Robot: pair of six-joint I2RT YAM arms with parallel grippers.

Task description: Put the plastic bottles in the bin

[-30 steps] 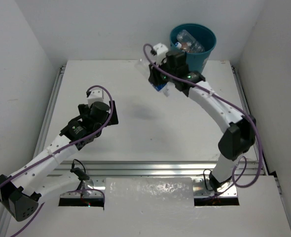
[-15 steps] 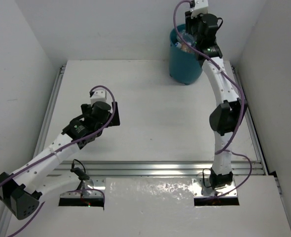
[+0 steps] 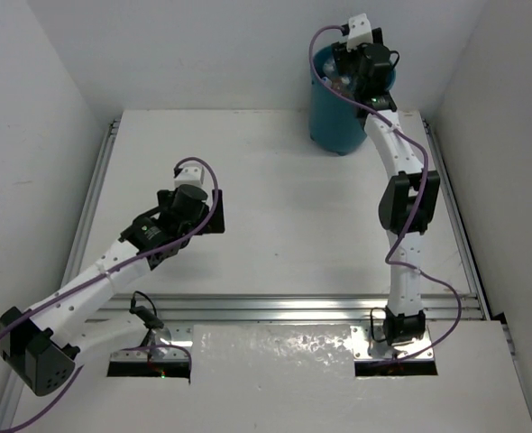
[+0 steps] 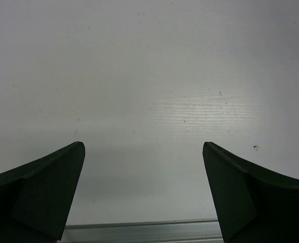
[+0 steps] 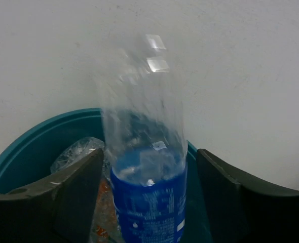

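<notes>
The teal-blue bin stands at the table's far edge by the back wall. My right gripper hangs over its mouth. In the right wrist view this gripper is open, and a clear plastic bottle with a blue label stands upright and blurred between the fingers, with a gap on its right side. Behind it in the bin lie a crumpled clear bottle and something orange. My left gripper hovers open over the table's left middle, with only bare table between its fingers.
White walls close in the table at the back and both sides. A metal rail runs along the near edge, and it also shows at the bottom of the left wrist view as a rail.
My right arm swung from the table up to the bin with the blue-labelled bottle, and its jaws have opened. The left arm shifted slightly to the right.
</notes>
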